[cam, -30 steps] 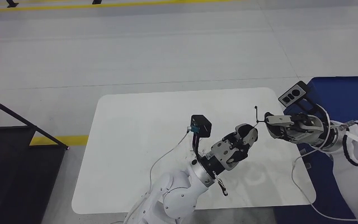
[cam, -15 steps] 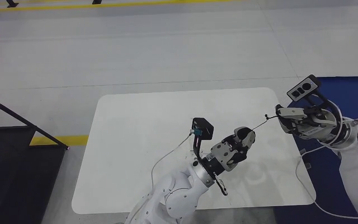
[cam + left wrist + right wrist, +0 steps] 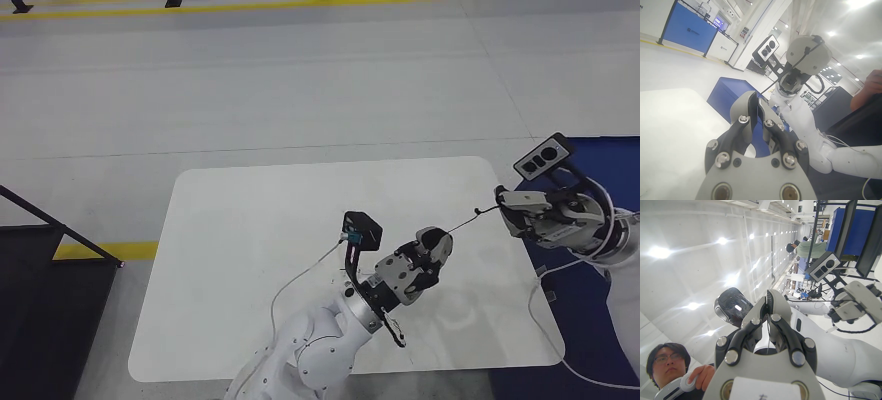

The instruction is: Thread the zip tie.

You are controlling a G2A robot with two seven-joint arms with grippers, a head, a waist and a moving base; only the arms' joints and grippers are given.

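Note:
A thin black zip tie (image 3: 462, 221) is stretched in the air above the right part of the white table (image 3: 250, 260), between my two grippers. My left gripper (image 3: 440, 238), on the arm rising from the near edge, is shut on one end. In the left wrist view the zip tie (image 3: 768, 87) runs from my left gripper's (image 3: 755, 96) tips toward the right gripper (image 3: 790, 80). My right gripper (image 3: 500, 200), beside the table's right edge, is shut on the other end, where a small knob sticks out. The strap (image 3: 768, 317) lies pinched in my right gripper (image 3: 767, 294).
A blue surface (image 3: 600, 160) borders the table on the right, under the right arm. A dark frame (image 3: 40, 220) and a black floor patch lie to the left. White cables (image 3: 300, 270) hang along both arms. The table's left half is bare.
Over the last second my right gripper has drawn back to the right, off the table's edge. The zip tie, bent and partly upright before, now runs straight between the grippers. The left gripper has barely shifted.

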